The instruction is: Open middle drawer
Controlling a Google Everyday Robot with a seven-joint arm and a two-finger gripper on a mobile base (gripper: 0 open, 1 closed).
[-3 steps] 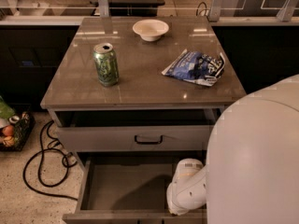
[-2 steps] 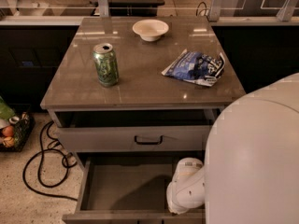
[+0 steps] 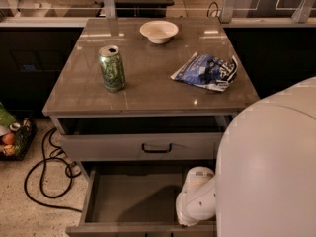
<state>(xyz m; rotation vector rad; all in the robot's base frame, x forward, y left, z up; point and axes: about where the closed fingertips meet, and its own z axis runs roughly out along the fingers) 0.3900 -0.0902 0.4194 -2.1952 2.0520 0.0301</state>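
The middle drawer [image 3: 129, 197] of the grey-taupe cabinet stands pulled far out toward me. Its empty inside shows, and its front rim lies at the bottom edge of the view. Its handle is out of view. Above it the top drawer [image 3: 143, 146], with a black loop handle [image 3: 156, 148], sits slightly out from under the countertop. A white arm link [image 3: 197, 196] reaches down over the right part of the open drawer. The gripper is past that link, below the picture's edge, and does not show.
On the cabinet top [image 3: 148, 90] stand a green can [image 3: 112, 68], a white bowl [image 3: 158, 31] and a blue chip bag [image 3: 207, 70]. My white body [image 3: 269, 167] fills the lower right. A black cable [image 3: 44, 172] loops on the floor at left beside a basket [image 3: 12, 137].
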